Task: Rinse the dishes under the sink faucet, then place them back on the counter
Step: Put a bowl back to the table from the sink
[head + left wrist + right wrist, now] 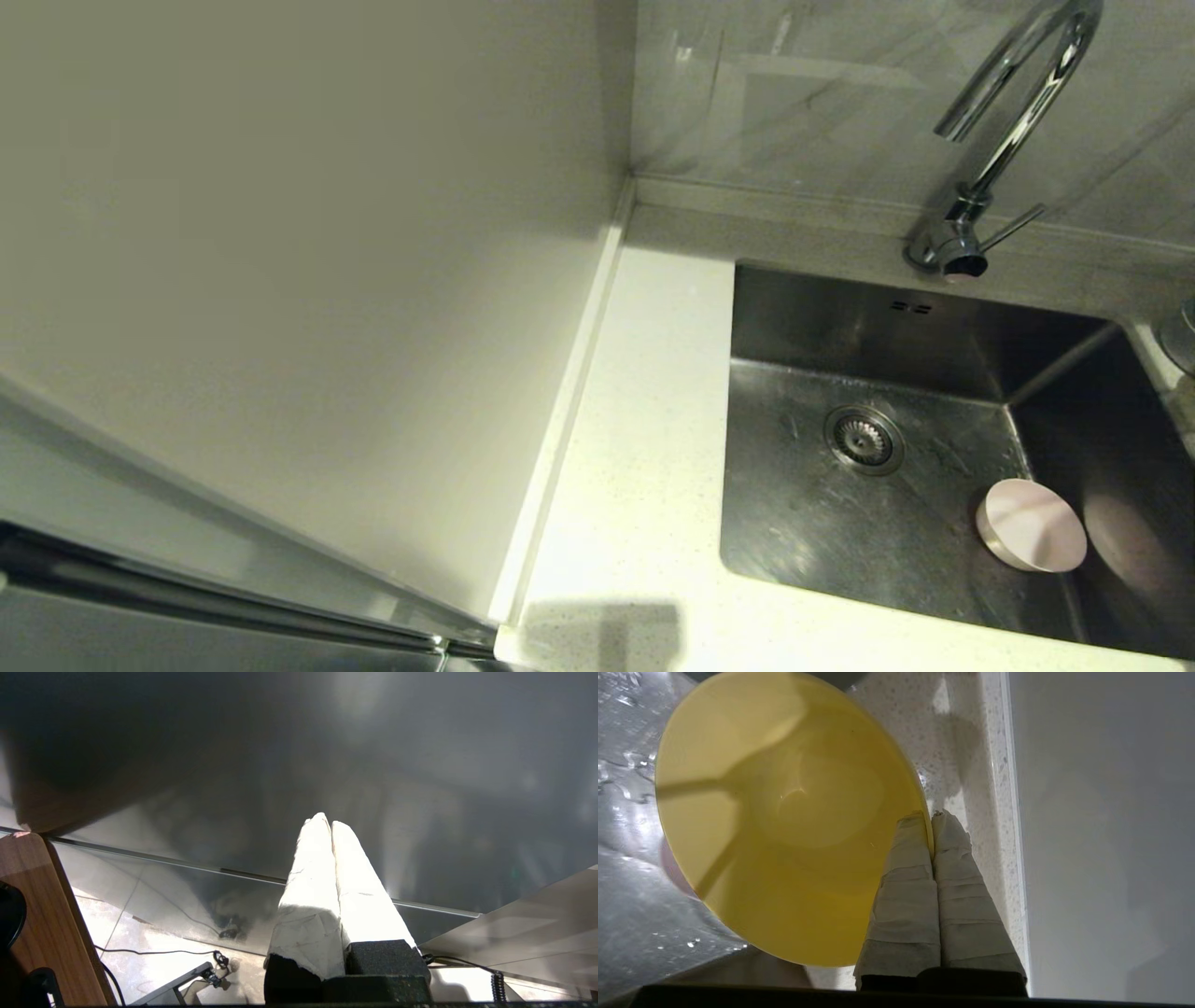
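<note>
In the right wrist view my right gripper [932,828] is shut on the rim of the yellow-green bowl [784,812], one finger inside and one outside. The bowl hangs tilted over the speckled counter [962,760] beside the steel sink [626,891]. Neither gripper shows in the head view. The pale pink bowl [1032,525] stands on its base in the sink [822,532], right of the drain [864,439]. The chrome faucet [1013,112] stands behind the basin. The grey-blue bowl is partly in view. My left gripper [327,823] is shut on nothing, parked in front of a dark cabinet face.
The white counter [644,448] runs left of the sink, bounded by a raised edge strip [569,392] and the off-white wall panel [280,280]. A grey round object [1184,336] sits at the sink's far right corner. A shadow falls on the counter's front edge.
</note>
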Motion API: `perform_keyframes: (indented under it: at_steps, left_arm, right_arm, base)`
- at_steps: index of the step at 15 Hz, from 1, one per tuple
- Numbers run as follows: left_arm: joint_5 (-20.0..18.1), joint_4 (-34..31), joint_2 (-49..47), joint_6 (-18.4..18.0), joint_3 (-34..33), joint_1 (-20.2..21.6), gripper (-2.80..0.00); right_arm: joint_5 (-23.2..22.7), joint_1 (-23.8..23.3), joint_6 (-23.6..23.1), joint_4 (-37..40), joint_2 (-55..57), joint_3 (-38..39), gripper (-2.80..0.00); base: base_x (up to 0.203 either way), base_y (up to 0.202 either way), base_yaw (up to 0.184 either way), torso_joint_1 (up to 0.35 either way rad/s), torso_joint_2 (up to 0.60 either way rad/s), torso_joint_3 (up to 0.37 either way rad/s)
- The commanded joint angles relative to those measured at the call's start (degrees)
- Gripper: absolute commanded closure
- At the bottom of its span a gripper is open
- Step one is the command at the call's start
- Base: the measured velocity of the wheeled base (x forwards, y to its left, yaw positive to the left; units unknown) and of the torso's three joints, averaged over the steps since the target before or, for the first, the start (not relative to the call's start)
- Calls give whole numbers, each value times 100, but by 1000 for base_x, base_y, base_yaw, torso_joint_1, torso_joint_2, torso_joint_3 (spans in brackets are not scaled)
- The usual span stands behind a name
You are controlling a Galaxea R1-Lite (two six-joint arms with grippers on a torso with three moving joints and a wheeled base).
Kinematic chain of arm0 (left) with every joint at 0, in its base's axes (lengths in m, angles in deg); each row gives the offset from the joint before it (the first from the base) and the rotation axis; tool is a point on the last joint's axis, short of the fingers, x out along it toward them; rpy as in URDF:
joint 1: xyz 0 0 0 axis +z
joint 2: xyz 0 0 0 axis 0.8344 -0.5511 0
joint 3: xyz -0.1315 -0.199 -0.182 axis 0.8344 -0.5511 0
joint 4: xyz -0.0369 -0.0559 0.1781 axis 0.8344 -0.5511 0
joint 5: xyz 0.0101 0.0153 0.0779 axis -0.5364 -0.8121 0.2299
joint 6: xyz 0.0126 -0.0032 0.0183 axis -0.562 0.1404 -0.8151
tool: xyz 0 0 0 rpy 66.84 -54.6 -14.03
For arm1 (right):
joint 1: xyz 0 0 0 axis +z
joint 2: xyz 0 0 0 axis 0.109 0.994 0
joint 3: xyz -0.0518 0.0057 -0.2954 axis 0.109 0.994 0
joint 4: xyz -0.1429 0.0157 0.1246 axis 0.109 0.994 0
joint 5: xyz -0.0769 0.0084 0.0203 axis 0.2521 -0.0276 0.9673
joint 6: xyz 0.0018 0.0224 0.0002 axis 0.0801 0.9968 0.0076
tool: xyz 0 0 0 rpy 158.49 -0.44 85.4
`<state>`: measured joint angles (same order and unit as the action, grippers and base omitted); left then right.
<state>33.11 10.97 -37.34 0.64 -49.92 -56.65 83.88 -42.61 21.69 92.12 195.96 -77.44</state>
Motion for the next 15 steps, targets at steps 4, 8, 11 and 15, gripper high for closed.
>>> perform_keyframes:
  at_steps: [4,8,11,15]
  left_arm:
    - [0,2,0,3,-18,1,0]
    - [0,2,0,3,-18,1,0]
    - [0,2,0,3,-18,1,0]
    - [0,2,0,3,-18,1,0]
  right_arm:
    - [18,-62,-141,2,137,-5,0]
    - [166,-131,-299,26,137,3,0]
    - [168,-131,-378,28,163,8,0]
    - [168,-149,-439,37,163,39,0]
  base:
    - [0,0,0,0,0,0]
    - [0,0,0,0,0,0]
    - [0,0,0,0,0,0]
    - [0,0,0,0,0,0]
